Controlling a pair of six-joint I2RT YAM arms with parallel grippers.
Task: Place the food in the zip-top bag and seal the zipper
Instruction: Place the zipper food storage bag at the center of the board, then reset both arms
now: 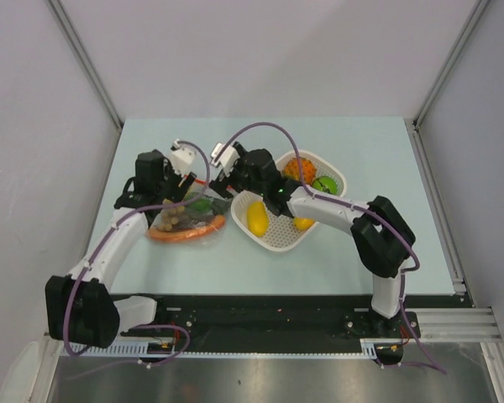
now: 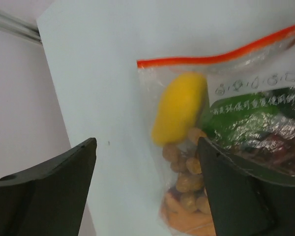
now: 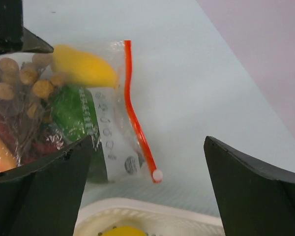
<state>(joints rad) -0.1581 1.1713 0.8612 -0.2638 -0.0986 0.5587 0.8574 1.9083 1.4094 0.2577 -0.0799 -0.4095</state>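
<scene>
The clear zip-top bag [image 1: 187, 218] lies flat on the table, left of the basket. It holds a yellow piece [image 2: 179, 105], a brown berry cluster [image 2: 187, 172], a green piece [image 3: 73, 115] and the long orange slice [image 1: 185, 232]. Its red-orange zipper [image 3: 135, 113] ends in a white tip. My left gripper [image 1: 183, 183] is open over the bag's left mouth corner and holds nothing. My right gripper [image 1: 221, 186] is open above the zipper's right end and holds nothing. The bag also shows in the left wrist view [image 2: 226, 98].
A white perforated basket [image 1: 279, 242] sits just right of the bag. It holds two yellow pieces [image 1: 256, 217], a spiky orange piece [image 1: 296, 170] and a green piece [image 1: 323, 184]. Its rim [image 3: 137, 211] lies directly below my right fingers. Grey walls surround the table.
</scene>
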